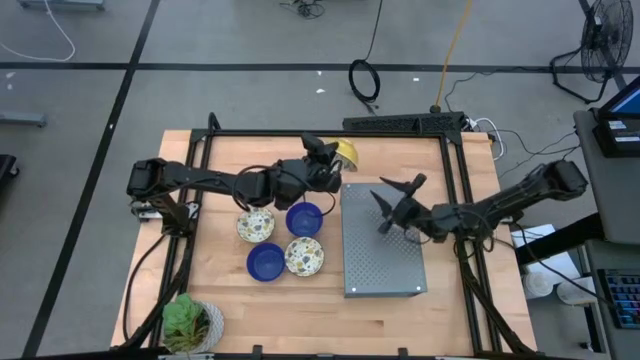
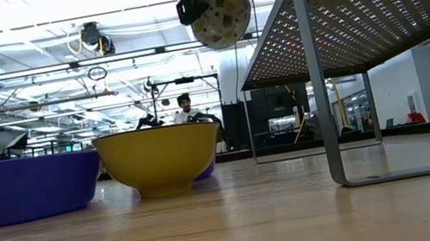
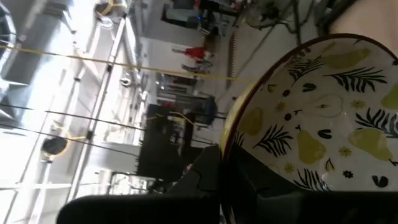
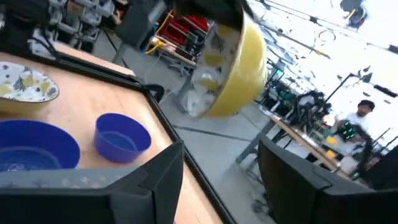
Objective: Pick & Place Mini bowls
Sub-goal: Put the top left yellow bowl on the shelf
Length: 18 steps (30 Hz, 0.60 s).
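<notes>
My left gripper [image 1: 330,158] is shut on a mini bowl [image 1: 346,152], yellow outside and cream inside with pears and leaves, held high near the table's far edge and beside the metal shelf. Three blue bowls [image 1: 304,218] [image 1: 265,262] and two patterned bowls [image 1: 255,226] [image 1: 304,256] stand upright on their bases on the wood. My right gripper [image 1: 398,190] hovers open above the shelf's top, touching nothing. In the right wrist view its open fingers [image 4: 155,180] frame the raised bowl [image 4: 227,68]. My left gripper holds the bowl by its rim [image 3: 233,140], which runs between the two fingers. One dark finger [image 3: 208,180] lies on the yellow outer wall, and the other seems to sit inside. The bowl is lifted clear, tipped on its side [image 2: 219,15].
A grey perforated metal shelf [image 1: 383,240] on thin legs [image 2: 320,85] stands on the table's right half. A white pot with a green plant [image 1: 190,322] sits at the near left corner. A black frame [image 1: 210,140] borders the table. A person [image 2: 185,106] is in the room beyond.
</notes>
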Each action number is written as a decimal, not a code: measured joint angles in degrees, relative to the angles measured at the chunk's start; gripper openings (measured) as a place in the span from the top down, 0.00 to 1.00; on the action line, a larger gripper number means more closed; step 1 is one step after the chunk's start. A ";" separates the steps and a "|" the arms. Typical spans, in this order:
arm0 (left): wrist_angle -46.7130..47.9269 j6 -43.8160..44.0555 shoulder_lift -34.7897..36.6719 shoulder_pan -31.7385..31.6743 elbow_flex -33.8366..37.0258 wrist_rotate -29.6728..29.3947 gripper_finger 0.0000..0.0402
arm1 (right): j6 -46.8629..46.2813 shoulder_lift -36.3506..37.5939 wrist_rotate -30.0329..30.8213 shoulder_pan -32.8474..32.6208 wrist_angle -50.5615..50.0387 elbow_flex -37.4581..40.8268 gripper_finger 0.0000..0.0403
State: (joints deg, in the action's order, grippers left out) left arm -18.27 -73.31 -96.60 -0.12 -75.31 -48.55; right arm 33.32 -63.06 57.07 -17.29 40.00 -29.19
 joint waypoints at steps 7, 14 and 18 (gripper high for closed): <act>0.61 2.02 -0.02 0.91 1.55 -8.27 0.98 | 2.99 -5.84 7.77 -1.32 1.62 -2.84 0.51; 0.67 2.89 -0.02 4.33 2.64 -14.30 0.98 | 0.86 -6.09 9.00 -1.60 1.35 -2.88 0.51; 1.20 9.12 0.00 5.95 4.22 -16.71 0.98 | 2.91 -6.09 8.97 -1.60 1.36 -2.88 0.51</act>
State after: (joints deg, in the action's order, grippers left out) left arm -17.08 -64.19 -96.60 5.83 -71.09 -65.25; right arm 36.23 -69.14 66.04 -18.90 41.36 -32.08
